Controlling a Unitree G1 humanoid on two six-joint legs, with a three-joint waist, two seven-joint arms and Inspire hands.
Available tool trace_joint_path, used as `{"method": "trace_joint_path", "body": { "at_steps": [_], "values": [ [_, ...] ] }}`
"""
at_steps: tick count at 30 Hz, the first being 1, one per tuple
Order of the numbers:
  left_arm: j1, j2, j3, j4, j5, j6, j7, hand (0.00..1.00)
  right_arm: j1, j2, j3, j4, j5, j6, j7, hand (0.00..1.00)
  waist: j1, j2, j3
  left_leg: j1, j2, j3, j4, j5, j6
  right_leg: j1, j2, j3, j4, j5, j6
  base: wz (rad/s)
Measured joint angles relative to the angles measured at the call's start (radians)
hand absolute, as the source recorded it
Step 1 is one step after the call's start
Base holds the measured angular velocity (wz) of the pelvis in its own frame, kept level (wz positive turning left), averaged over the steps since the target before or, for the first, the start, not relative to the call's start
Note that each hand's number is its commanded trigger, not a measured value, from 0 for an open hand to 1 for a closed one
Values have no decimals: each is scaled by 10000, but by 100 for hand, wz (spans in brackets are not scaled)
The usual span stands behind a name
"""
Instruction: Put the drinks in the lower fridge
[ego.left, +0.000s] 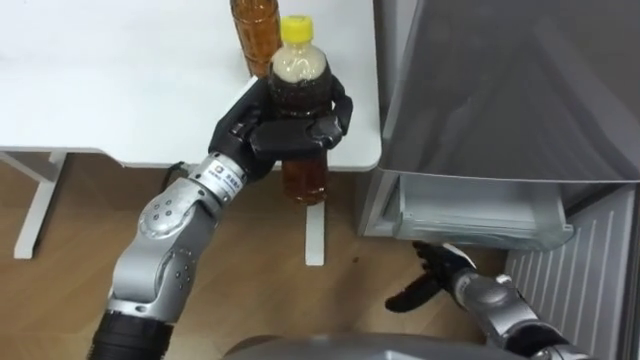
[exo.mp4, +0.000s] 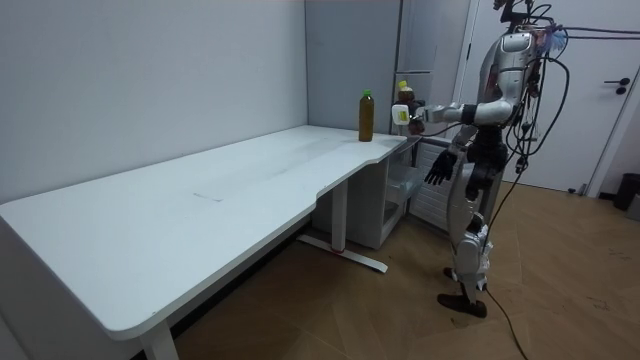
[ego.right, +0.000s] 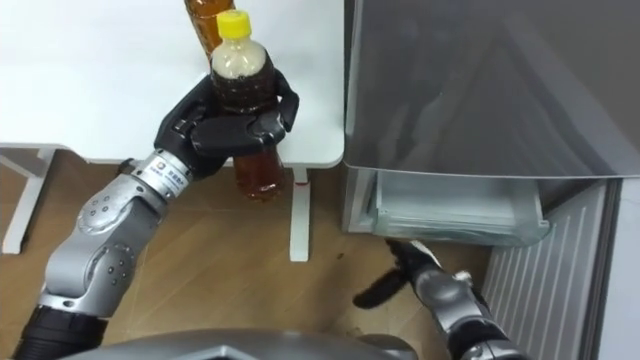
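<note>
One bottle (ego.left: 303, 100) is clasped in the left hand (ego.left: 262, 132), arm raised over the table (ego.left: 120, 80) corner; a second bottle (ego.left: 255, 35) stands just behind it. Risk: swinging toward the lower fridge (ego.left: 480, 215) could clip the table edge and loosen the grip. Right hand (ego.left: 435, 278) hangs low, fingers slack, empty.

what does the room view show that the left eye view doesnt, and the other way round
Room view: the long white table end to end, the green cap on the brown bottle standing on it, a white door. Left eye view: the grey fridge's open lower drawer from above. Both: the left hand curled round the yellow-capped brown drink bottle, the right hand hanging low.
</note>
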Motion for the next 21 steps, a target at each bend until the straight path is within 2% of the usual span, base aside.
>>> {"method": "trace_joint_path", "body": {
  "at_steps": [4, 8, 12, 16, 21],
  "values": [
    [20, 80, 21, 0, 0, 0, -52, 100, 193, -13, 3, -1206, -165, -7, 653, 0, 95, 23, 16, -7, -19, -123, 123, -1, 1, 45, -15, -54, 2, 1, 1, 7],
    [30, 106, 236, 0, 8, -5, -241, 100, 394, -14, 20, -2021, -167, -4, 1300, 0, 297, 141, 91, -8, -24, -129, 150, -1, 1, 50, -20, -70, 16, 2, 0, 1],
    [309, 117, 257, 1, 1, -281, -238, 100, 1058, -32, 110, -3555, 708, 28, 2058, 0, 374, 191, 122, -48, 1, -138, 8, -3, 0, -21, -10, -87, 140, 0, 1, 0],
    [404, 152, 264, 1, 28, -290, -325, 100, 1204, -118, 76, -4296, 1567, 15, 2695, 0, 348, 131, 117, -3, -6, -139, 16, -2, 1, 0, -21, -103, 146, 0, 1, 0],
    [404, 291, 237, 4, 26, -404, -542, 100, 1229, -318, 65, -4915, 2604, 6, 3773, 0, 321, -55, 123, -28, -10, -173, 174, -1, 1, 19, -43, -150, 152, 1, 1, 1]
  ]
}}
